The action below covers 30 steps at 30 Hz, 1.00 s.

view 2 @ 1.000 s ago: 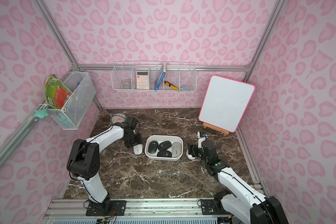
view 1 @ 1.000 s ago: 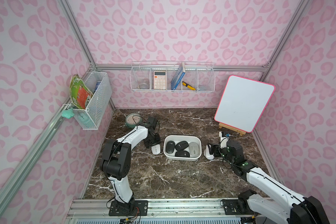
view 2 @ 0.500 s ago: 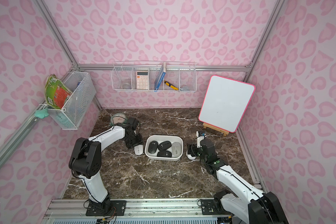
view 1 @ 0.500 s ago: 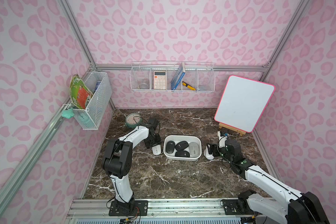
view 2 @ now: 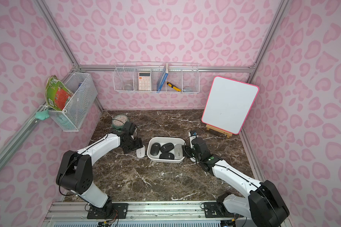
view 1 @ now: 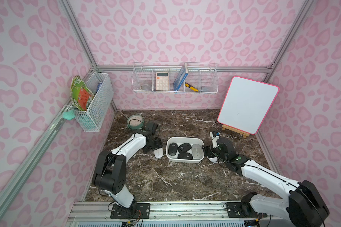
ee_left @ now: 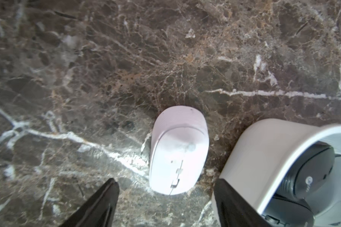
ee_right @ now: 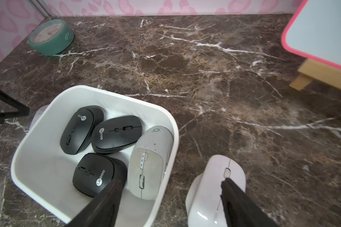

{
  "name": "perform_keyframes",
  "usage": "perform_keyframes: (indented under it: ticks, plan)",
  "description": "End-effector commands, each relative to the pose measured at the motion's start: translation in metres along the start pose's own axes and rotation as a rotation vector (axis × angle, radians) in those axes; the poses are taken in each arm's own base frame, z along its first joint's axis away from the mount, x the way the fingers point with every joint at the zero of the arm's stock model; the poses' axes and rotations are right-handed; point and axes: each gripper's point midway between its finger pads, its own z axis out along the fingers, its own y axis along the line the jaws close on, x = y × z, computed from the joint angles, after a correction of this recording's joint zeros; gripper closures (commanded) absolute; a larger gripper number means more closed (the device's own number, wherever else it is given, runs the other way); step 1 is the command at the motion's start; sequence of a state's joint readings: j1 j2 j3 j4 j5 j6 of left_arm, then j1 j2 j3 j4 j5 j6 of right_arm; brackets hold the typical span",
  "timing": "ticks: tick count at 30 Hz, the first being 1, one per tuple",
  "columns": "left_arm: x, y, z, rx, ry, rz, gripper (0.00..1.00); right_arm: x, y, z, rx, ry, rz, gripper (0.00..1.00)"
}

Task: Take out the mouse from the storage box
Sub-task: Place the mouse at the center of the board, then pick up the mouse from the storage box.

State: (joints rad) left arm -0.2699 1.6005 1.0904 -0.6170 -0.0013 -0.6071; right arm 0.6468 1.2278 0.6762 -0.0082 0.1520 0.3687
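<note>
We have the left arm (view 1: 126,146) stretched low, elbow bent, wrist tipped down at the marble table (ee_left: 126,68). The left gripper (ee_left: 165,180) is released, black fingers spread wide. The pale pink mouse (ee_left: 178,149) lies free on the stone between and just ahead of them, touching neither. On the far side of the box the right arm (view 1: 264,173) reaches in long and flat. The right gripper (ee_right: 171,180) is spread too and clamps nothing: one finger hangs over the storage box (ee_right: 43,171), the other over the white mouse (ee_right: 205,186), which sits on the marble just outside the box wall. Count with us: six mice in all, two out on the table and four in the box, namely three black mice (ee_right: 81,129) and one grey mouse (ee_right: 150,163), the grey one between this gripper's fingers. The box is smooth white plastic, shallow and round-cornered; the mice are low matte domes; the table is dark brown with white veins
</note>
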Motion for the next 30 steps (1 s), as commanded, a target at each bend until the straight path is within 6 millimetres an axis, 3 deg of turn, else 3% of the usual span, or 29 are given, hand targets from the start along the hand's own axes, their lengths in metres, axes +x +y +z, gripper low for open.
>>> perform_keyframes:
  ticks: [1,6,12,30]
  plan:
    - [-0.008,0.005,-0.010,0.014,-0.104,-0.017,0.18,0.010,0.002,0.008,0.080,0.098,-0.066,0.18]
    - [0.000,0.006,-0.022,0.066,-0.181,0.008,0.18,0.020,0.018,0.029,0.108,0.187,-0.119,0.20]
    - [0.006,0.010,-0.021,0.075,-0.204,0.032,0.15,0.028,0.038,0.043,0.084,0.260,-0.120,0.21]
    - [0.006,0.009,-0.023,0.089,-0.226,0.062,0.09,0.050,0.039,0.070,0.198,0.415,-0.072,0.23]
